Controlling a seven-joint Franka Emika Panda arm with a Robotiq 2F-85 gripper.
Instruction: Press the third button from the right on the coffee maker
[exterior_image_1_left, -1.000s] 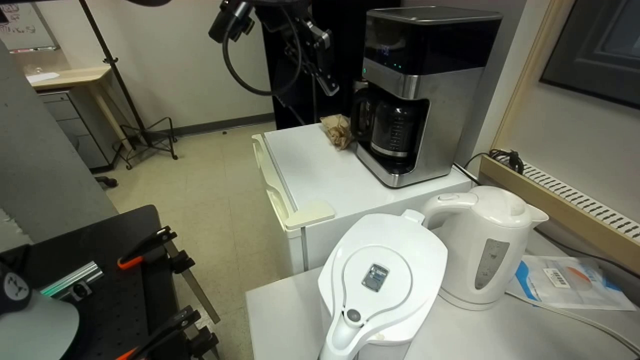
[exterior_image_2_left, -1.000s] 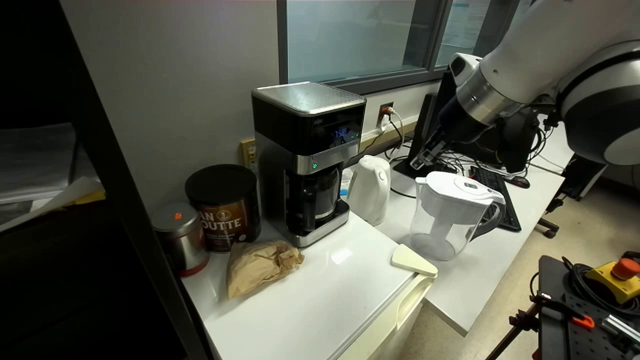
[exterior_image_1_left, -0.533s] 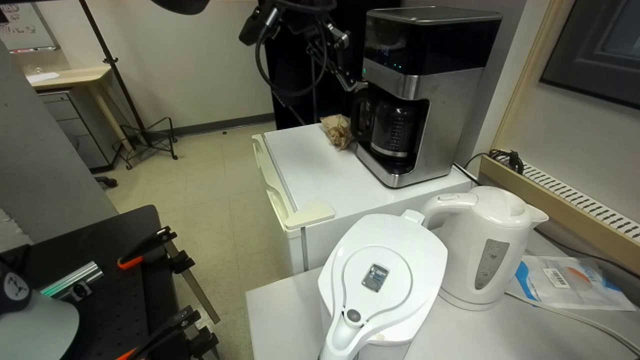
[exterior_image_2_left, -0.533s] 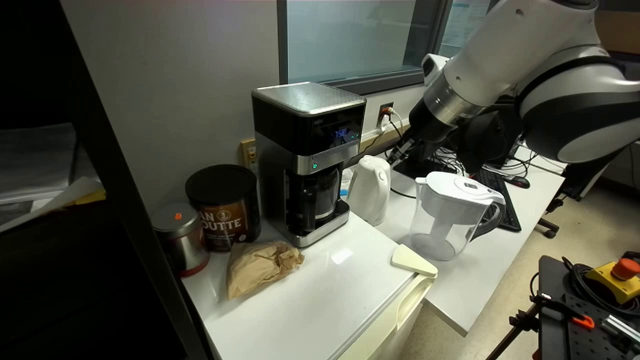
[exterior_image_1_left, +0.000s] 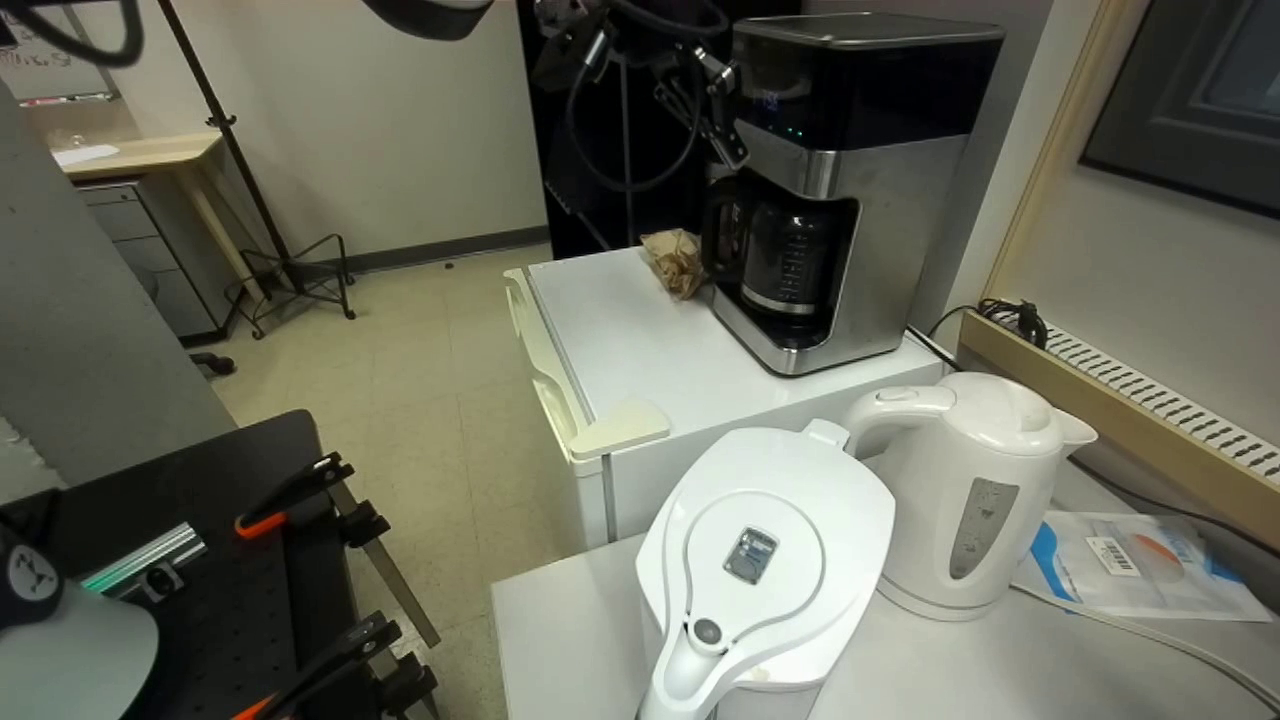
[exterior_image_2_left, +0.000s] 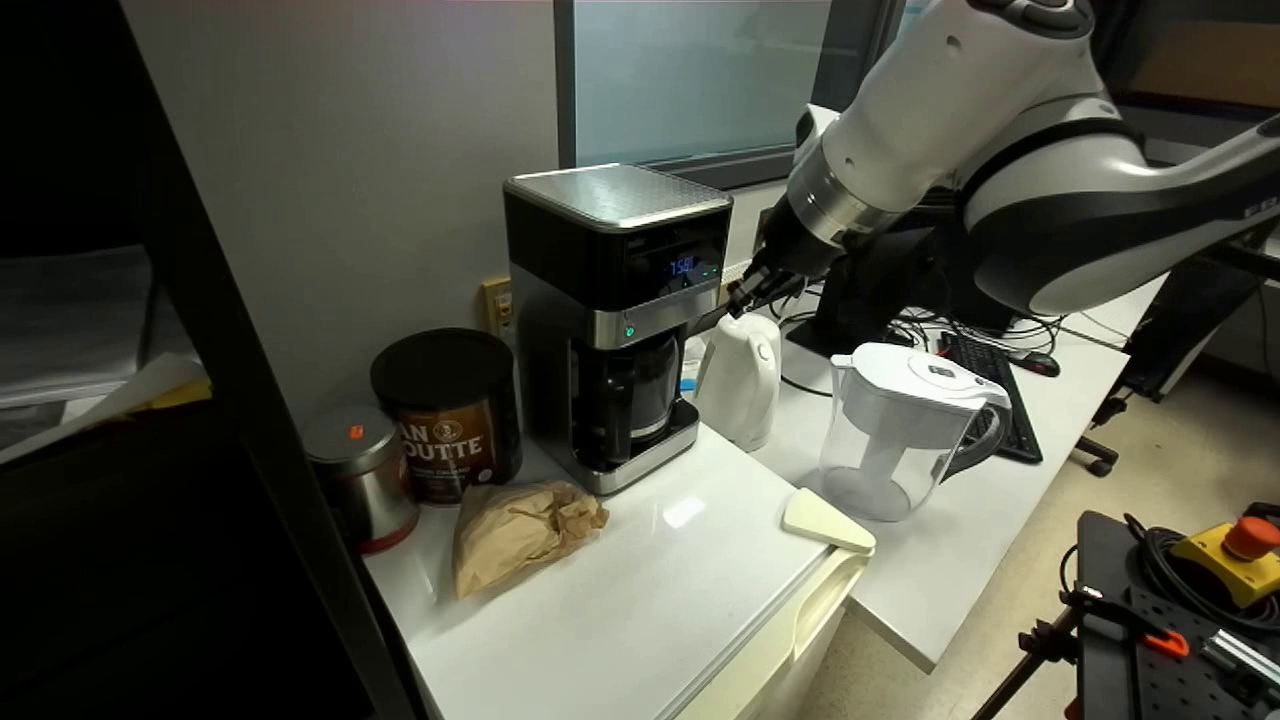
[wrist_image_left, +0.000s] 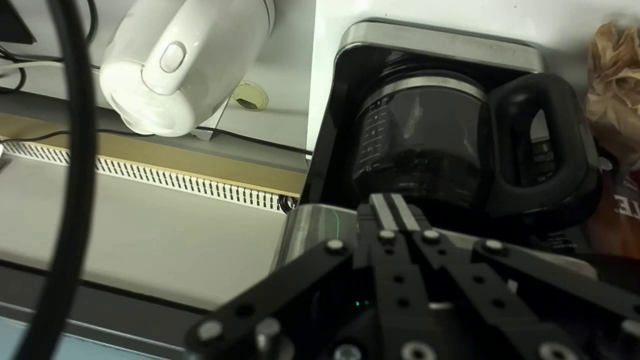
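The tall black coffee maker (exterior_image_1_left: 900, 230) with its silver front band and dark glass carafe stands upright; it also shows in an exterior view (exterior_image_2_left: 560, 360) and in the wrist view (wrist_image_left: 440, 47). Small green button lights (exterior_image_2_left: 710, 273) glow beside the blue clock display; some show in the wrist view (wrist_image_left: 357, 303), partly hidden by the fingers. The power button (exterior_image_2_left: 629, 331) is lit green on the silver band. My gripper (wrist_image_left: 395, 212) is shut and empty. Its fingertips (exterior_image_1_left: 738, 155) point down in front of the coffee maker, near the band's height. In an exterior view the gripper (exterior_image_2_left: 738, 300) appears apart from the machine.
The coffee maker stands on a white mini-fridge (exterior_image_2_left: 640, 610). A white kettle (exterior_image_2_left: 740, 380) and a white water-filter jug (exterior_image_2_left: 905, 430) stand on the adjoining desk. A brown paper bag (exterior_image_2_left: 530, 535) and a coffee tin (exterior_image_2_left: 450, 410) sit on the coffee maker's far side.
My arm has swung towards the coffee maker in both exterior views. The fingertips now come near the silver band in an exterior view and leave the power light visible there. The objects have not moved.
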